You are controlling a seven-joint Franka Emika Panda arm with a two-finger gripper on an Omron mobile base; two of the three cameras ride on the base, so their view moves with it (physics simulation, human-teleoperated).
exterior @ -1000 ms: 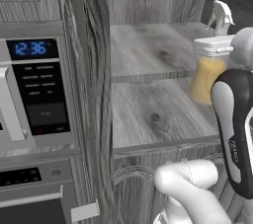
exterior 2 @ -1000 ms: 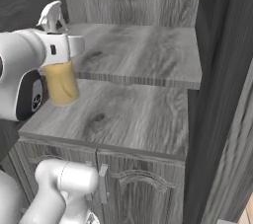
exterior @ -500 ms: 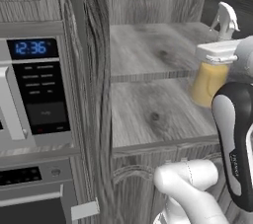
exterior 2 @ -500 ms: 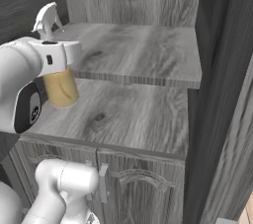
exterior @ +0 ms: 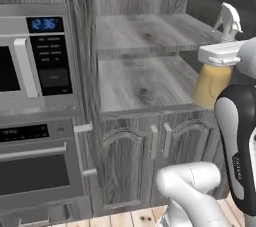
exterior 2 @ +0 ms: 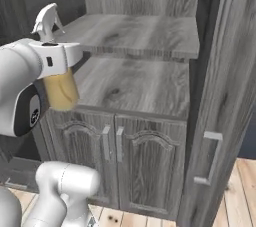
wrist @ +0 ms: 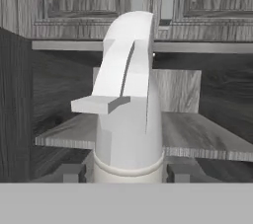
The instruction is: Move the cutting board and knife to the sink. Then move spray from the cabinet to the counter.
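I have the spray (exterior: pixel 214 73) clamped between the fingers (wrist: pixel 127 172), upright, long axis vertical, just off the cabinet (exterior: pixel 140 83) shelf edge; desk lies elsewhere, direction unclear.

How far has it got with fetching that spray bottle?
The gripper is closed on the spray at its neck, holding it at the front edge of the cabinet shelves, seemingly clear of them. Left to do: carry it to a counter and set it down. The board and knife steps can't be judged here.
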